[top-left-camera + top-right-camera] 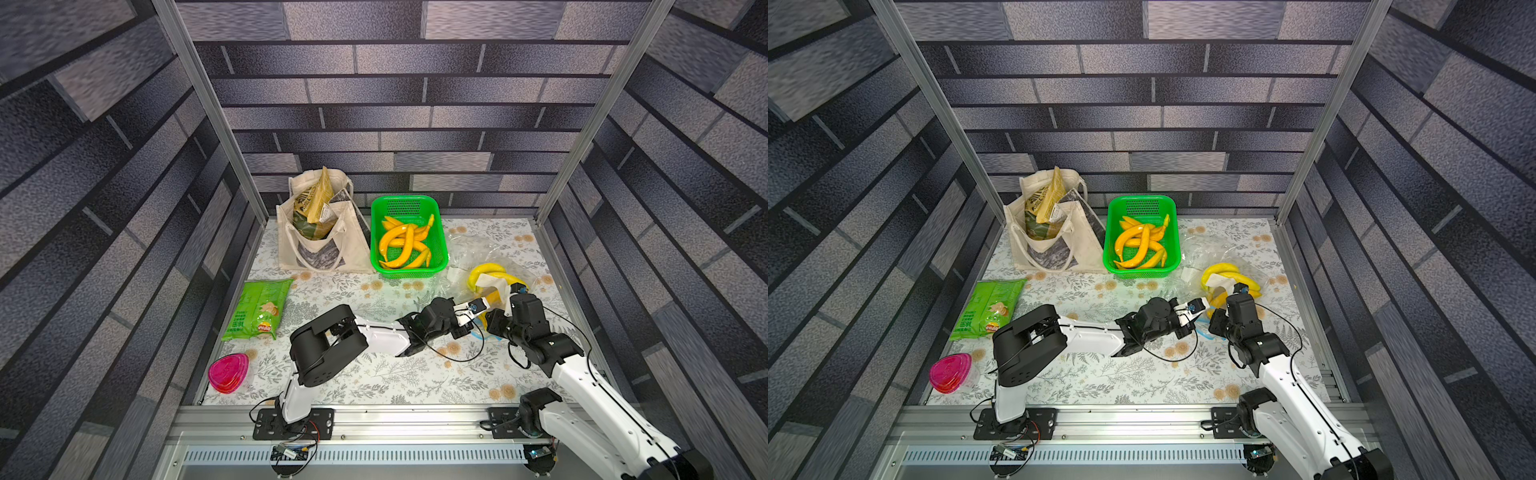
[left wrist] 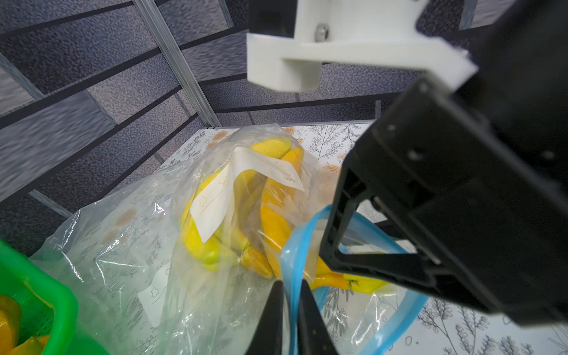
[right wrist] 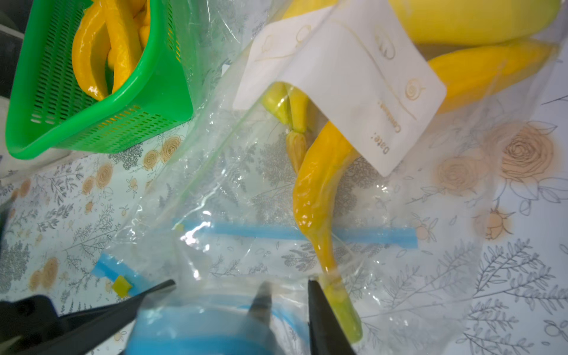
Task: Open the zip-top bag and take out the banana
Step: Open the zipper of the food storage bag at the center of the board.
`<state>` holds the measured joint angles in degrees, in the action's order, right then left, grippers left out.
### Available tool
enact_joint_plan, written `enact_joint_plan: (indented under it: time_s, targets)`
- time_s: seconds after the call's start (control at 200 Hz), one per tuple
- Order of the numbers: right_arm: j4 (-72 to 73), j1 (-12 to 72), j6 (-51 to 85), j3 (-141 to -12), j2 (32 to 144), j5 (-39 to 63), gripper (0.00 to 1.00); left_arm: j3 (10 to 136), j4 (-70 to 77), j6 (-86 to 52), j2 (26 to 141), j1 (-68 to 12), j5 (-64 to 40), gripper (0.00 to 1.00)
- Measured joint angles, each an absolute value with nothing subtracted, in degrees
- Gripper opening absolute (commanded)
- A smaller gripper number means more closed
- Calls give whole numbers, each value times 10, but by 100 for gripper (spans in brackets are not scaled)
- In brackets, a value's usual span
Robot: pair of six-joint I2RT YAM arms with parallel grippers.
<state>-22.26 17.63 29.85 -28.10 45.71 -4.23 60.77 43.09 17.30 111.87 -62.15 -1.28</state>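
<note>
The clear zip-top bag [image 1: 478, 253] [image 1: 1214, 253], with a blue zip rim [image 2: 290, 246] and a white label, lies at the right of the table. Yellow bananas [image 1: 484, 272] [image 2: 215, 246] [image 3: 313, 190] sit inside it. My left gripper [image 2: 289, 292] is shut on the blue rim, which runs between its jaws. My right gripper [image 3: 289, 295] stands at the bag's mouth with its jaws close together. One finger shows through the plastic and the bag's wall lies between the two. A banana's stem [image 3: 341, 307] lies just outside one right finger. In both top views the wrists hide the fingertips.
A green basket [image 1: 405, 200] of yellow fruit stands just left of the bag, close to both arms. A cloth tote [image 1: 320, 245] stands at the back, with a green chip bag [image 1: 257, 309] and a pink container [image 1: 228, 372] at the left. A frame post and the wall are close on the right.
</note>
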Motion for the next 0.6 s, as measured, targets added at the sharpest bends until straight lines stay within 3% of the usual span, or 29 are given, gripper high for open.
enact_joint_plan:
  time_s: [0.255, 0.436, 0.601]
  targets:
    - [-220, 176, 313, -296, 449, -45, 5, 538, 425, 124, 1041, -623, 23, 41]
    - [-216, 176, 326, -296, 460, -32, 5, 488, 423, 41, 953, -641, 33, 46]
    - [-206, 176, 338, -296, 461, -22, 5, 469, 476, -19, 988, -694, 21, 46]
